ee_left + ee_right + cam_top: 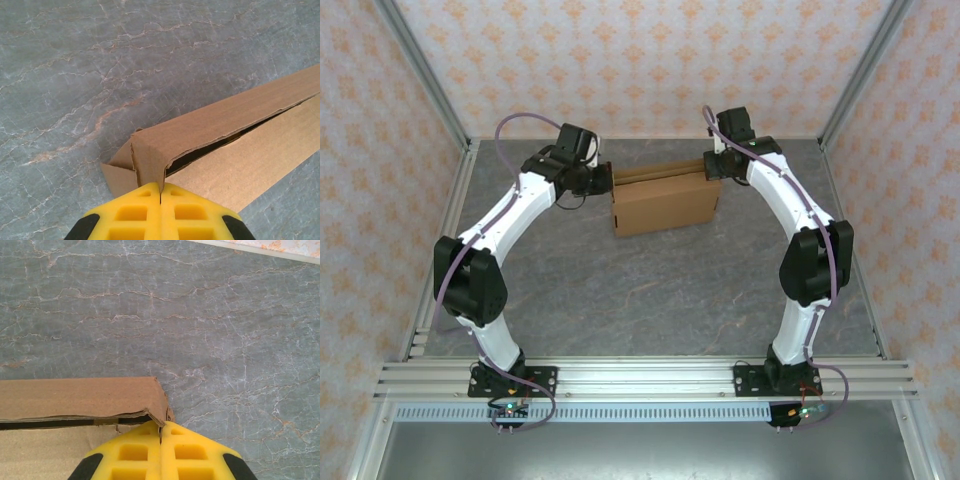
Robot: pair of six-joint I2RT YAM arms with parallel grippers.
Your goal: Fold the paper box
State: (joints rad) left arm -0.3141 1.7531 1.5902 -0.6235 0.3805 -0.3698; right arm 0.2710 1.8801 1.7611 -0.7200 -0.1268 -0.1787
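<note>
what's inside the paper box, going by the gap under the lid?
A dark slit runs between lid and front wall of the paper box; nothing is visible in it. The rest of the interior is covered by cardboard.

The paper box [240, 145] runs off the right edge of the left wrist view and the left edge of the right wrist view, its gripped corners hidden under the left gripper [160, 186] and right gripper [161, 427], whose yellow fingers [150, 199] the bottom edges cut off.
</note>
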